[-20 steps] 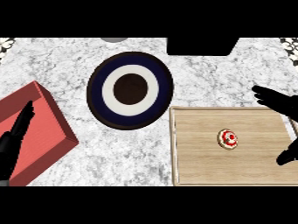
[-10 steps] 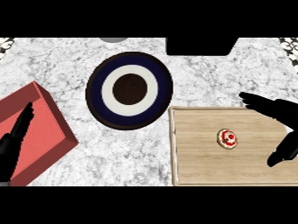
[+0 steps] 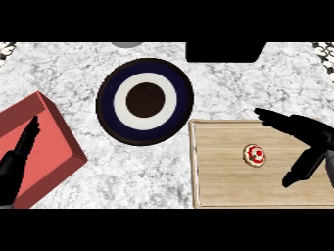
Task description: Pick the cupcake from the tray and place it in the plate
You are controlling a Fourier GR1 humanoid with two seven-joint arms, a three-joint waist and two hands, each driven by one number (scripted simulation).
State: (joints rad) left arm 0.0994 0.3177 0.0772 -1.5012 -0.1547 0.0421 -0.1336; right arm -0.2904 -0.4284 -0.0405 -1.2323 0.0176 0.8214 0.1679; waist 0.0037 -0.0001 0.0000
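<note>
While the cupcake [image 3: 254, 155] sits untouched near the middle of the wooden tray [image 3: 220, 191], nothing of the task looks done. The right hand [image 3: 308, 139] hangs over the tray's right side, spread wide, fingers above and thumb below, just beside the cupcake but apart from it. The grasp, the lift and the carry to the plate [image 3: 145, 101], up and left of the tray, all remain. The left hand [image 3: 14, 164] rests open over the red box [image 3: 50, 122].
</note>
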